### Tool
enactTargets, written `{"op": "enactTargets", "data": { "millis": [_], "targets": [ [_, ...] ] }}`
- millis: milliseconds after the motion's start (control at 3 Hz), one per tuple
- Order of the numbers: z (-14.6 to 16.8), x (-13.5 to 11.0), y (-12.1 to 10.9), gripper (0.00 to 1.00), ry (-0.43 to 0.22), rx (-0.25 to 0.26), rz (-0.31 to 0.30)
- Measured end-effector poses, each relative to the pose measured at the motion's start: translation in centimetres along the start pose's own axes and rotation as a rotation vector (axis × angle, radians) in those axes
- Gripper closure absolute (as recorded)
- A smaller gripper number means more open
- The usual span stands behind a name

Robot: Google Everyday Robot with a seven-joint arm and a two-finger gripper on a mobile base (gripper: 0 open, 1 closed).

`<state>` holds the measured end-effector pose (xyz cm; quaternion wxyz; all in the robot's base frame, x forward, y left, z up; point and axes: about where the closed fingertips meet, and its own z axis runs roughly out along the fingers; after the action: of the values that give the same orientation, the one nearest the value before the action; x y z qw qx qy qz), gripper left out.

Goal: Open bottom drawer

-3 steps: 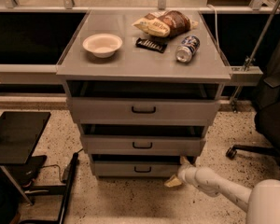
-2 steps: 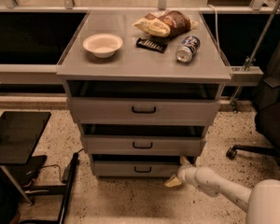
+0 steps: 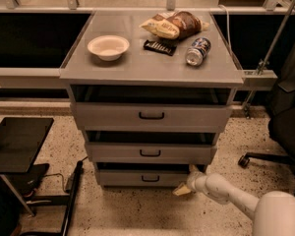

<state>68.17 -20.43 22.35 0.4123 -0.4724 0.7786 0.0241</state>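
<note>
The bottom drawer point(image 3: 123, 178) is the lowest grey front of the three-drawer cabinet, with a small black bar handle point(image 3: 150, 178) at its centre. A dark gap shows above its front. My gripper point(image 3: 187, 180) is low at the drawer's right end, right of the handle, on a cream arm that comes in from the lower right. Its fingers are spread apart, one fingertip point(image 3: 192, 169) by the drawer's upper right corner and the other near the floor. It holds nothing.
The middle drawer point(image 3: 150, 152) and top drawer point(image 3: 151, 115) sit above. The cabinet top holds a bowl point(image 3: 108, 46), a chip bag point(image 3: 174, 24), a dark snack bar point(image 3: 159, 46) and a can point(image 3: 197, 51). A black stand point(image 3: 17, 144) stands left, and a chair base point(image 3: 265, 157) right.
</note>
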Motion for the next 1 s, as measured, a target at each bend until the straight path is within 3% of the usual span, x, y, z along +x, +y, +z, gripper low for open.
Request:
{"op": "enactTargets", "data": {
  "millis": [333, 667, 1000],
  "targets": [
    [5.64, 0.83, 4.63, 0.00, -0.042, -0.146, 0.027],
    [5.65, 0.83, 4.64, 0.00, -0.042, -0.146, 0.027],
    [5.65, 0.83, 4.64, 0.19, -0.042, -0.146, 0.027]
  ]
}}
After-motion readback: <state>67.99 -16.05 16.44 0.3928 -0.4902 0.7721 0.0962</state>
